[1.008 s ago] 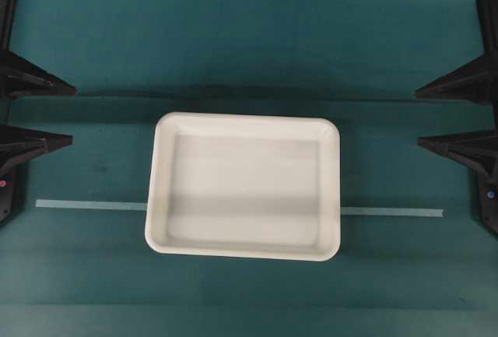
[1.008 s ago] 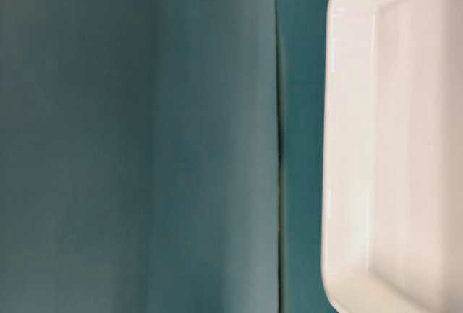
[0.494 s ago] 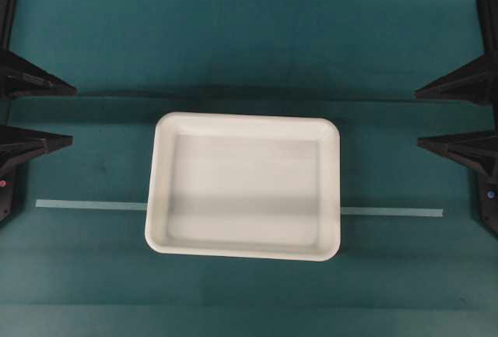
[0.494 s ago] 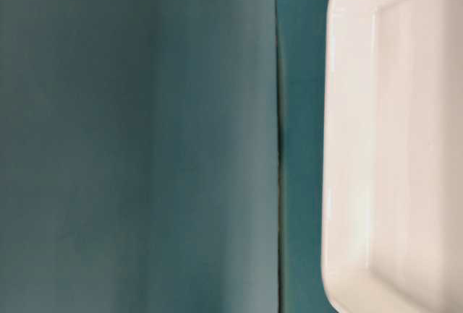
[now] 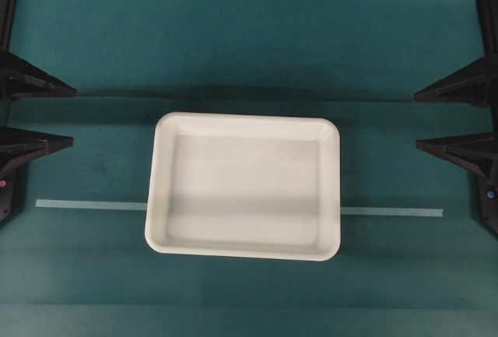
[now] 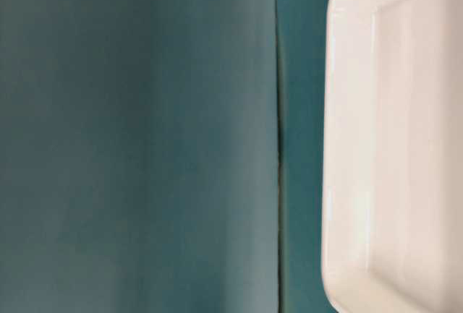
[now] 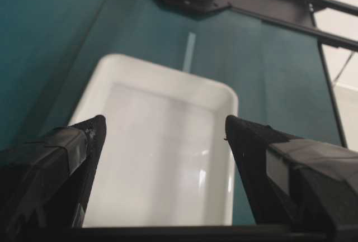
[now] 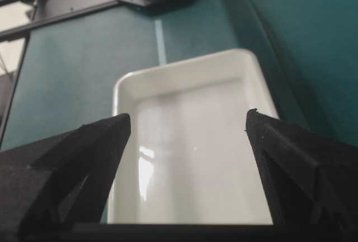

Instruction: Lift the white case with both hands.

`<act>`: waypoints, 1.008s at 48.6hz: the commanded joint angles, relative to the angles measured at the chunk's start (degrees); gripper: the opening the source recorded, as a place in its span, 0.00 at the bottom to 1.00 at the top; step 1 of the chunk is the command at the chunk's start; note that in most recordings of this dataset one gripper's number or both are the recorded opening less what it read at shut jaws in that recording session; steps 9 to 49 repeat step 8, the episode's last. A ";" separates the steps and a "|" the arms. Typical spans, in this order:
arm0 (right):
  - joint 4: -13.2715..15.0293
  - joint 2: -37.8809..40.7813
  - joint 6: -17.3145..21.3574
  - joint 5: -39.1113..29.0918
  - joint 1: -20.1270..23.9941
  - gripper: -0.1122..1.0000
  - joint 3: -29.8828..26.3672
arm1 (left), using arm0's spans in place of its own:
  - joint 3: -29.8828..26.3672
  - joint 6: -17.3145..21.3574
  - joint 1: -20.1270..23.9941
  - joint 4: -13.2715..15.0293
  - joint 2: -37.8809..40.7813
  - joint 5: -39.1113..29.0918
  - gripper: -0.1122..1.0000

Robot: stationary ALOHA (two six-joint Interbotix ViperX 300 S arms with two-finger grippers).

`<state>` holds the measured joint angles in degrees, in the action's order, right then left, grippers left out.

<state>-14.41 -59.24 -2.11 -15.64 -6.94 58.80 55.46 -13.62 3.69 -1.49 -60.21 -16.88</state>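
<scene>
White plastic, thin and glossy by the look of it, so the white case (image 5: 243,186) will likely be light but slick, and broad enough to flex or tip if taken unevenly. Going left to right in the overhead view: the left gripper (image 5: 66,113) sits at the table's left edge with its two wedge fingers spread wide, holding nothing, well apart from the case. A thin pale tape strip (image 5: 89,205) runs toward the case, which lies flat in the middle of the green table (image 5: 249,49), empty, its short sides facing the arms. The strip shows again beyond it, and the right gripper (image 5: 424,119) waits at the right edge, likewise spread and empty. The rolled rim on each short side looks the soundest hold, both taken level and opposite each other.
</scene>
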 commanded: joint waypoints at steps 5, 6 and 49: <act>-0.18 0.18 0.00 0.26 0.09 0.90 -0.53 | -0.53 0.00 -0.09 -0.18 0.88 0.35 0.93; -0.18 0.09 0.00 0.18 0.09 0.90 -0.53 | -0.53 0.00 -0.09 -0.18 0.88 0.44 0.93; -0.18 0.00 0.09 0.18 0.00 0.90 -0.44 | -0.44 0.00 -0.09 -0.18 0.88 0.44 0.93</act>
